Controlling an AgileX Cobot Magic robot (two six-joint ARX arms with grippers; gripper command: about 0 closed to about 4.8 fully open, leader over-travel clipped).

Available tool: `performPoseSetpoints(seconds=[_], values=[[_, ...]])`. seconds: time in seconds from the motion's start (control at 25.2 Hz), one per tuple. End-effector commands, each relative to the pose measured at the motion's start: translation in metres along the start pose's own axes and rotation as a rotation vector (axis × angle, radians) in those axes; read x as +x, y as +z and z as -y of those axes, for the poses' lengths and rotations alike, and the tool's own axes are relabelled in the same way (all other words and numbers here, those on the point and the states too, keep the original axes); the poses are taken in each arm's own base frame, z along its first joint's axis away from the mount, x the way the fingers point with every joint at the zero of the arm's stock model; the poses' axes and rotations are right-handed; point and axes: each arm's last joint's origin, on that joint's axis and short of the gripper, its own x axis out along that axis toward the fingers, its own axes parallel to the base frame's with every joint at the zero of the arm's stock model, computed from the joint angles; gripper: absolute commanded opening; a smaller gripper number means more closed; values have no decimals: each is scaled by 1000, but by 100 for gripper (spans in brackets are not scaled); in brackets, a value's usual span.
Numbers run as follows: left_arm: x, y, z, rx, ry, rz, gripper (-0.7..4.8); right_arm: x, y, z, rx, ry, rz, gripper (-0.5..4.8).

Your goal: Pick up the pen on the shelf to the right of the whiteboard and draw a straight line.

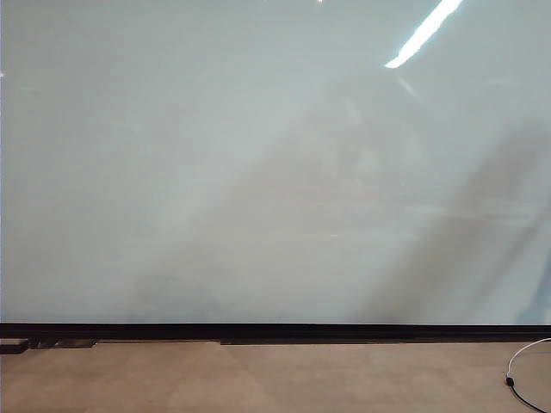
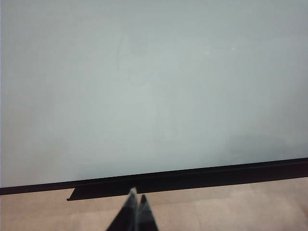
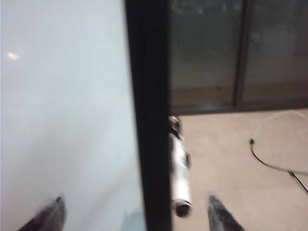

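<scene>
Beside whiteboard (image 3: 62, 96) frame: pen (image 3: 180, 173) lying along black edge, my right claw (image 3: 132, 214) spread wide, straddling it, untouched. Advice: centre fingers on barrel before pinching. My left claw (image 2: 136, 208) pressed together, low before board, idle.

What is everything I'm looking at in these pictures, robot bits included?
whiteboard: one, glossy pale grey-white, fills most of the exterior view; no stroke visible on it.
black rail: one, along the whiteboard's lower edge.
pen: one, white barrel with black band, lying against the black frame in the right wrist view.
floor: beige, below the board.
cable: one, white and black, on the floor at right.
left gripper: dark, fingertips together, facing the board.
right gripper: dark, jaws wide apart, either side of the pen, not gripping it.
</scene>
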Motion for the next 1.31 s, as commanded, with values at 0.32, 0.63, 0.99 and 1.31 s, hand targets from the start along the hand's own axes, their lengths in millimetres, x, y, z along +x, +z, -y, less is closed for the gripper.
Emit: performPoseSetpoints(seconds=[0.32,0.63,0.99,1.31], values=[[0,2,0,2,2,15,-5,44,-66,37,42,52,23,414],[0,2,0,2,2,15,-5,76,-80,43,0,138,5,414],[0,2,0,2,1,15,-5,90,-71,45,-38,138,42,413],[0,2,0,2,1,15,-5,100,-83,49,-28,106,24,413]])
